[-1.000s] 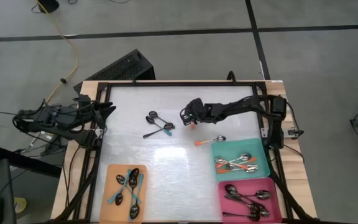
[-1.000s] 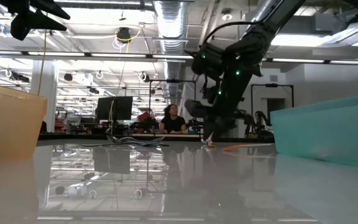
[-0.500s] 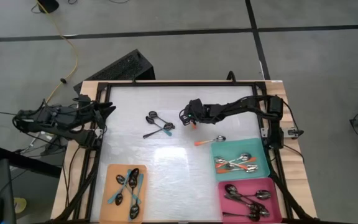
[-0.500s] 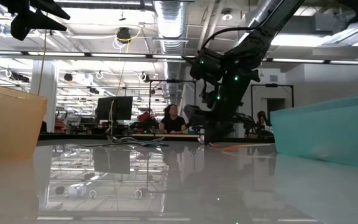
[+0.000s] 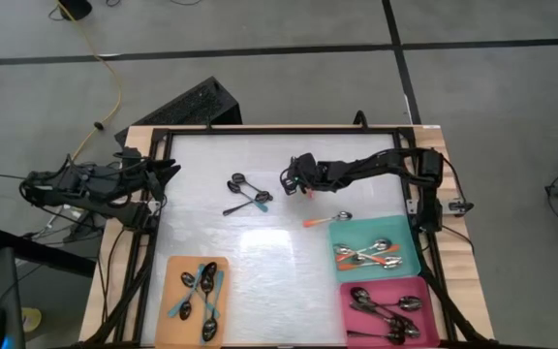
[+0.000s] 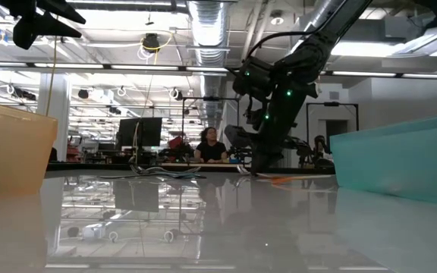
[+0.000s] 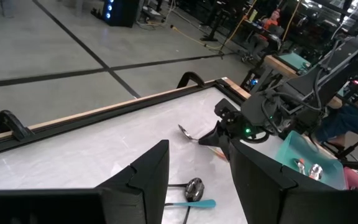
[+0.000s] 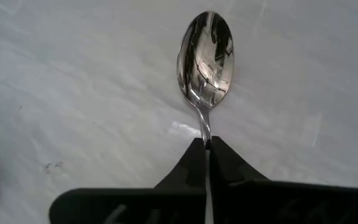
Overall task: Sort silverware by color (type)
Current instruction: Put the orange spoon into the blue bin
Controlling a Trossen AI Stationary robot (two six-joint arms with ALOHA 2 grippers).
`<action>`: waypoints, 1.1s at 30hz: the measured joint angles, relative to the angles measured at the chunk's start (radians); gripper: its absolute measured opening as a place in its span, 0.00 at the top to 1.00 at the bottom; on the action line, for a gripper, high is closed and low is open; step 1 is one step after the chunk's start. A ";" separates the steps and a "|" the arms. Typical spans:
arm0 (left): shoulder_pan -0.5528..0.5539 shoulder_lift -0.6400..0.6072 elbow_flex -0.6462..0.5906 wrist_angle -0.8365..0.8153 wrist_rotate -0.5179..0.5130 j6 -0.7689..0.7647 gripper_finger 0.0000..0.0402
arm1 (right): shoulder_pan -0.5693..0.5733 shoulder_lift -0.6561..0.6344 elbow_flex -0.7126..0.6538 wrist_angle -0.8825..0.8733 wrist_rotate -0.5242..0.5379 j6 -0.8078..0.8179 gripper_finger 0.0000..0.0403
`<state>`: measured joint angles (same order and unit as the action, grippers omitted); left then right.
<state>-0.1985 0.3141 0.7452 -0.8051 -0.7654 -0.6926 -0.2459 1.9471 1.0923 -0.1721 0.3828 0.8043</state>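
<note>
Right gripper (image 8: pixel 205 148) clamped on the neck of a spoon (image 8: pixel 206 59), bowl sticking out just past the fingertips, lying on the white table (image 5: pixel 260 252) mid-rear. Left gripper (image 7: pixel 194 168) parked open at left edge.

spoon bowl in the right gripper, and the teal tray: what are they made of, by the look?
Spoon: looks like polished metal; the bowl reflects its surroundings like a mirror. Its handle is hidden between the shut right gripper fingers.
Teal tray: probably plastic; its wall looks slightly translucent with a dull, smooth finish.
</note>
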 joint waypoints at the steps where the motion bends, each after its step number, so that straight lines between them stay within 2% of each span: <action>1: 0.000 0.000 0.000 0.000 0.000 0.000 0.62 | 0.000 -0.006 0.001 -0.002 0.000 0.000 0.98; 18: 0.000 0.000 0.000 0.000 0.000 0.000 0.62 | -0.032 -0.214 0.010 -0.019 -0.003 -0.066 0.99; 26: 0.000 0.000 0.000 0.001 0.000 0.000 0.62 | 0.040 -0.334 0.012 -0.130 0.009 -0.149 0.99; 33: 0.000 0.000 0.000 0.001 -0.035 0.047 0.62 | 0.151 -0.428 0.012 -0.300 0.097 -0.169 0.99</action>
<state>-0.1982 0.3141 0.7452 -0.8040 -0.8002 -0.6452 -0.0944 1.5188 1.1042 -0.4719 0.4801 0.6354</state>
